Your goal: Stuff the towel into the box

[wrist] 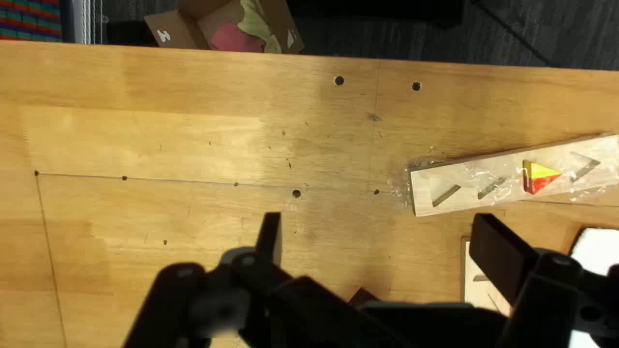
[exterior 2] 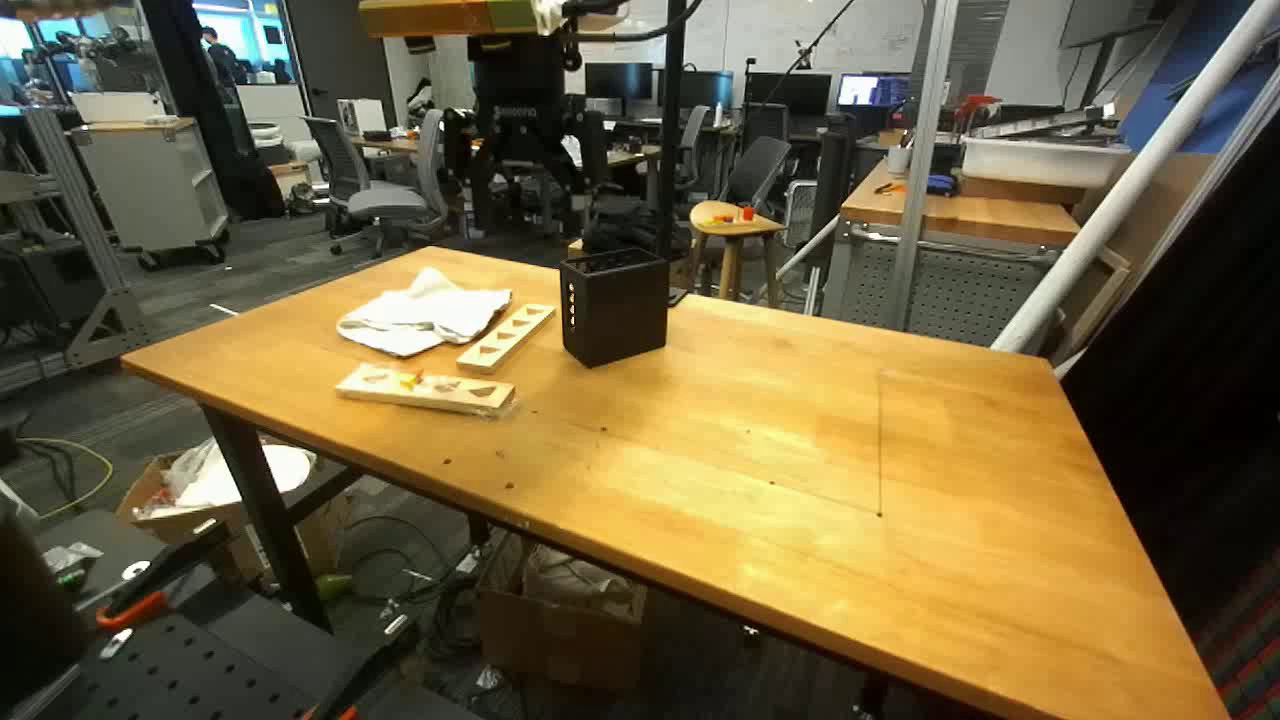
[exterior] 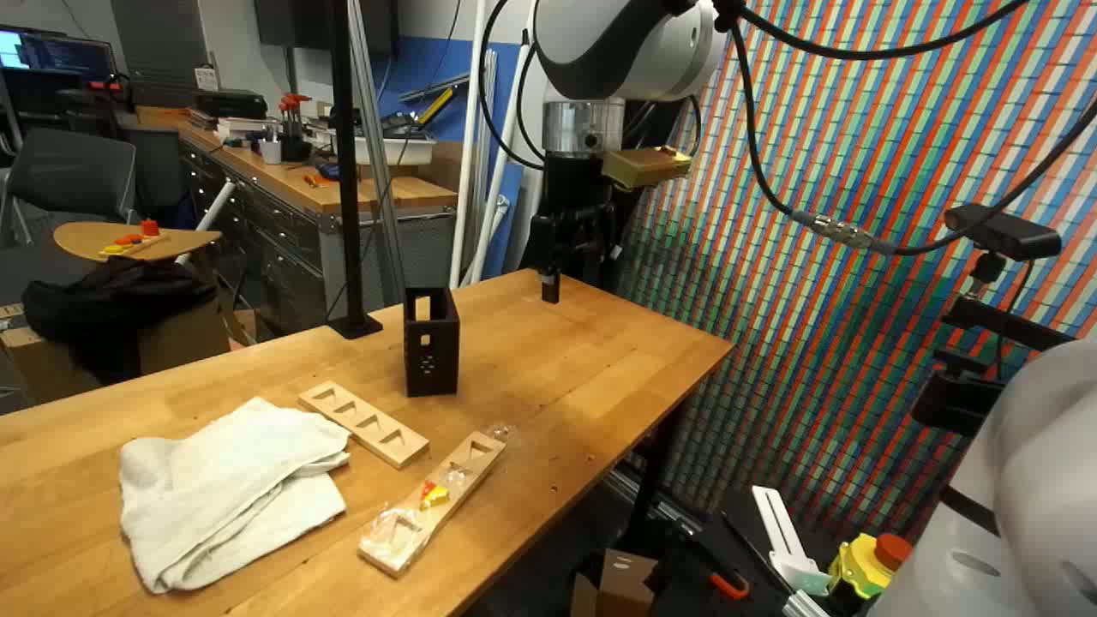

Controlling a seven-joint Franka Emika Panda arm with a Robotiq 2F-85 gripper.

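Note:
The white towel (exterior: pixel 227 488) lies loosely folded on the wooden table. It also shows in an exterior view (exterior 2: pixel 425 312) and, partly, at the right of the wrist view (wrist: pixel 599 251). The black box (exterior: pixel 432 360) stands upright with its top open, apart from the towel; it also shows in an exterior view (exterior 2: pixel 615 310). Only a dark corner of it (wrist: pixel 362 297) shows in the wrist view, the rest hidden by my gripper. My gripper (wrist: pixel 375 232) is open with nothing between its fingers, pointing down above the table. It shows in both exterior views (exterior: pixel 551 287) (exterior 2: pixel 535 195).
Two wooden boards with triangular recesses lie near the towel. The bare board (exterior: pixel 364 424) is between towel and box; the plastic-wrapped board (exterior: pixel 433 506) holds a red and yellow piece. A black post (exterior: pixel 347 171) stands at the table's edge near the box.

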